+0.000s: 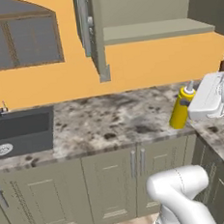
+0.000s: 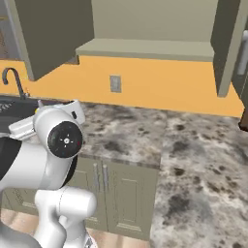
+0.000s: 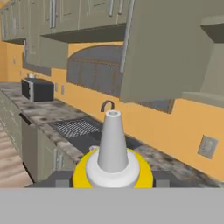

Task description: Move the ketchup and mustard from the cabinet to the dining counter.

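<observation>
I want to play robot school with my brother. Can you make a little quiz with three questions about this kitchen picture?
1. True or false: the mustard is lying flat on the granite counter.
2. What does the gripper hold? A) a red bottle B) the yellow mustard C) a cup
3. Fill in: the open cabinet shelf above the counter looks ____.

Key:
1. False. It is upright in the gripper, above the counter.
2. B. Its white nozzle rises between the fingertips in the hand view.
3. Bare.
</observation>
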Tool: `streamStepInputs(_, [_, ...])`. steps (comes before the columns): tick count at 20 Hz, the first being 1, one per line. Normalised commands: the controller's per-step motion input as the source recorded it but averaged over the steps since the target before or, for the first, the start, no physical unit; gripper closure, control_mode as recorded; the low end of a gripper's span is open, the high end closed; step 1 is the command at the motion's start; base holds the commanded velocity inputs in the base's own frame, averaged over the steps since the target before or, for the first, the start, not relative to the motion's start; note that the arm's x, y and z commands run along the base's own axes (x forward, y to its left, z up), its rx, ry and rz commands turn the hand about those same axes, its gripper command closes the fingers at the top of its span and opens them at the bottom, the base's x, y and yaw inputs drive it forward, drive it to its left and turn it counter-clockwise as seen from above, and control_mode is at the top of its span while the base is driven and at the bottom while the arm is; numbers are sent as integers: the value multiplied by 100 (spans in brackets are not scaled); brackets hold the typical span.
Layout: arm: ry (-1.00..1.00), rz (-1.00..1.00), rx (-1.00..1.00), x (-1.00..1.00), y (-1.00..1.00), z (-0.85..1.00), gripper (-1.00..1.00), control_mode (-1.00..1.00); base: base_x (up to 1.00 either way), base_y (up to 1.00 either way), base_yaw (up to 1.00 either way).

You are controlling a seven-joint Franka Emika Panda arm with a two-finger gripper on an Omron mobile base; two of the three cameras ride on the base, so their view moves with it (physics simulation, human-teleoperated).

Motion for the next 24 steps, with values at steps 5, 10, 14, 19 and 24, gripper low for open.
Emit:
streamStepInputs(5, [0,0,0,0,0,0,100,100,-50,73,25])
streamStepInputs(10, [0,0,0,0,0,0,100,100,-84,70,26])
streamStepInputs(14, [0,0,0,0,0,0,100,100,-99,57,28])
streamStepInputs(19, [0,0,0,0,0,0,100,100,-97,42,30])
streamStepInputs(24, [0,0,0,0,0,0,100,100,-95,22,30])
